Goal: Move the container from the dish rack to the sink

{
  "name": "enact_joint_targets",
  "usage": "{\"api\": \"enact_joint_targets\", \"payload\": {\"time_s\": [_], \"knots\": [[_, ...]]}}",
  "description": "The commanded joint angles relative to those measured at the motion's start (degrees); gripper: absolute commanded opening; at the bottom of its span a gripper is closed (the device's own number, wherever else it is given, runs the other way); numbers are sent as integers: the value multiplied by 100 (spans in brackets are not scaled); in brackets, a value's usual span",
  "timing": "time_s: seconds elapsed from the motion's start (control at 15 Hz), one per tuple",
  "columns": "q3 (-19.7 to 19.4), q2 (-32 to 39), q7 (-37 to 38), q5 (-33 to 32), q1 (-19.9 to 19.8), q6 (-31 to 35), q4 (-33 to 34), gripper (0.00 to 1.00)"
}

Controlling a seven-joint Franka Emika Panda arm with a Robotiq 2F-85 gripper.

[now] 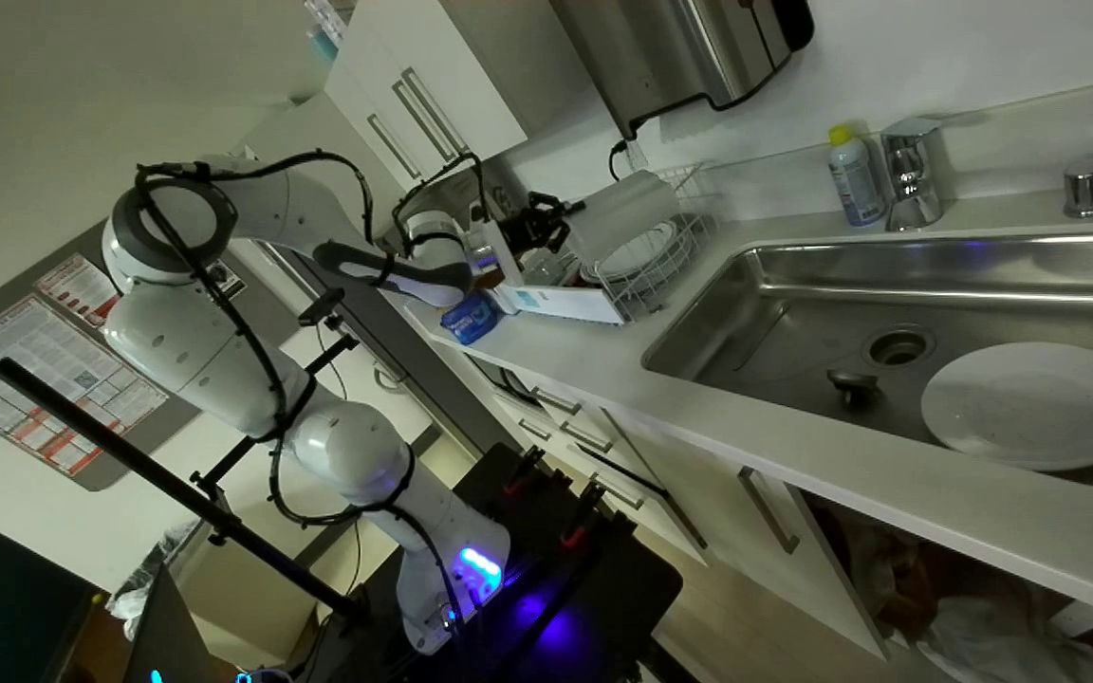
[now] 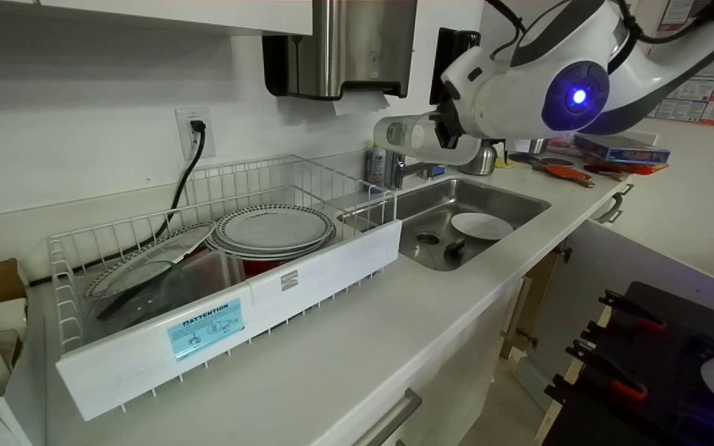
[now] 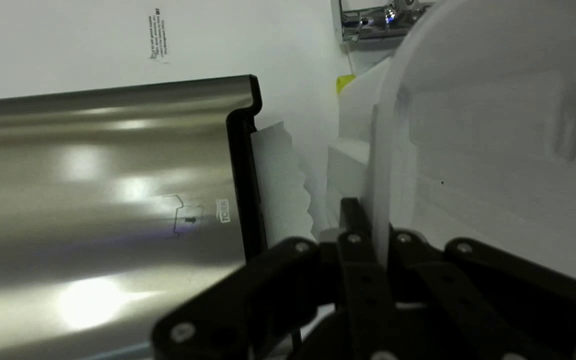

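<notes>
Container (image 2: 416,139): held up in the air on its side, mouth toward the gripper (image 3: 375,227) and base toward the back wall (image 2: 121,142), higher than the dish rack (image 2: 338,267) and not yet in the sink (image 1: 774,341). Clamped by the rim in that gripper — 1 finger inside, 1 outside, plain in the wrist view. Probably mid-carry, with the crossing, lowering and letting go left to do; hard to tell from these angles the exact spot underneath. Travel sideways at this height before lowering, to pass the rack's wires and the near lip of the sink without a knock. Draw out from the wall a little: mind the paper towel dispenser (image 3: 118,210) with its torn hanging sheet (image 3: 280,185), plus the tap (image 1: 912,180) and the yellow-capped bottle (image 1: 858,185) behind the sink, all likely snags for that outstretched base. Expect a light body with some give, and a pinch at 1 place on the rim able to pivot — so go smoothly, no jerks. Over the sink, roll the wrist to bring the base downward, then descend slowly. Aim for the bare steel on the rack side of the drain (image 1: 898,349), away from the white plate (image 1: 1040,408) and the small dark piece (image 1: 855,384) beside the drain. Loosen only after firm contact with the steel, then back off upward.
</notes>
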Motion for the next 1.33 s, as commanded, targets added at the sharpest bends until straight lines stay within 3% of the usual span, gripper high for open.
{"api": "enact_joint_targets", "payload": {"time_s": [0.0,0.4,1.0,1.27], "knots": [[-434,-179,339,-822,-312,920,-68,1],[-935,359,754,-2099,-649,1719,200,1],[-855,724,562,-1924,-753,1569,269,1],[-985,1092,611,-2346,-1016,1627,447,1]]}}
